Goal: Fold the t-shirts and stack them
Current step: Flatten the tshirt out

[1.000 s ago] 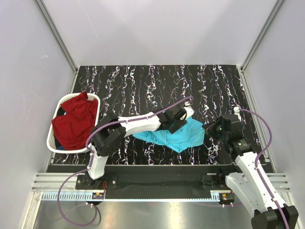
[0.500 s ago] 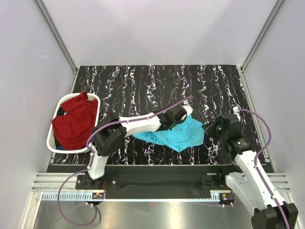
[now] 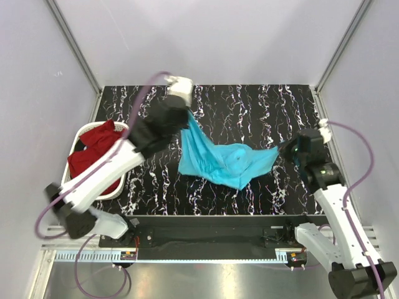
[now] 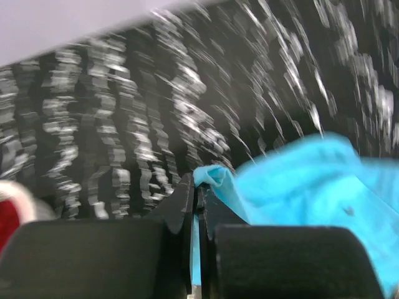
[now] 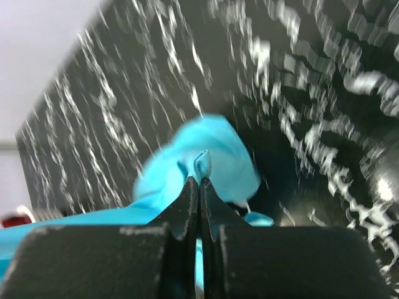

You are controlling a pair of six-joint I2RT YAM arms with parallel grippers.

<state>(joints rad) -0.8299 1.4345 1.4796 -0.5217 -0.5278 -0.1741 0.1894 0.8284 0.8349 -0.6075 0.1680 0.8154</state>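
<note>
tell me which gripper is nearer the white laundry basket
Left. The left gripper, shut on the turquoise shirt, is a little right of the basket; the right gripper pinches its other end, far right.

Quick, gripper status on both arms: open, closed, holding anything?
Left gripper: closed, pinching an edge of the turquoise t-shirt.
Right gripper: closed, pinching another edge of the same turquoise t-shirt.

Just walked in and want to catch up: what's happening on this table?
Both arms are handling the turquoise t-shirt. The left arm's fingers are shut on one edge just left of the table's middle, and the right arm's fingers are shut on the opposite end, so the cloth stretches between them, not yet folded. The dark red t-shirt lies in the white basket.
</note>
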